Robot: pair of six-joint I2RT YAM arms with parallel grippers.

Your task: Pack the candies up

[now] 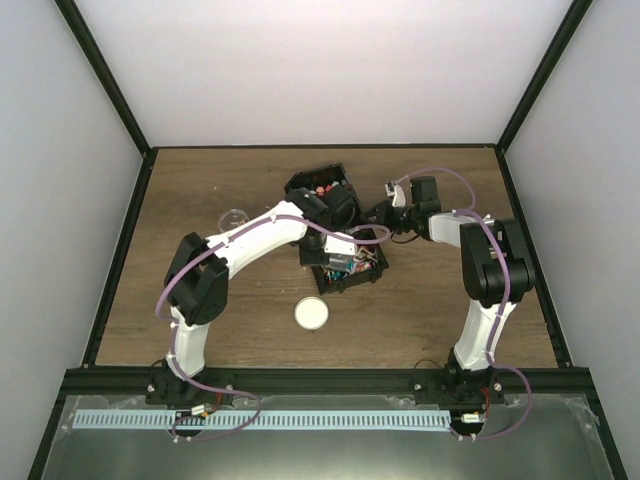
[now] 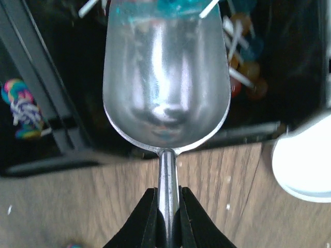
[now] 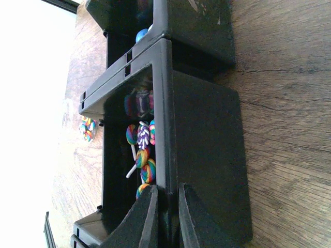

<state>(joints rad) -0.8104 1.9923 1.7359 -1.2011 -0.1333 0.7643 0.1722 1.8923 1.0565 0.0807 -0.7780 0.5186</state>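
On the wooden table [image 1: 200,300] three black bins sit just beside each other. The right gripper [image 3: 164,199] is clamped on a wall of the middle bin [image 3: 207,155]. The left gripper [image 2: 168,204] is closed tight on the handle of a metal scoop [image 2: 165,93], whose bowl reaches over a bin's rim. A white lid [image 1: 312,314] lies nearby. The candies [image 3: 142,150], mostly striped lollipops, lie inside the bins.

We see a wooden table [image 1: 450,330], back, middle and front black bins touching in a row, white lid [image 1: 312,314] in front, clear jar [image 1: 233,217] at left, metal scoop [image 2: 165,93] over a bin.
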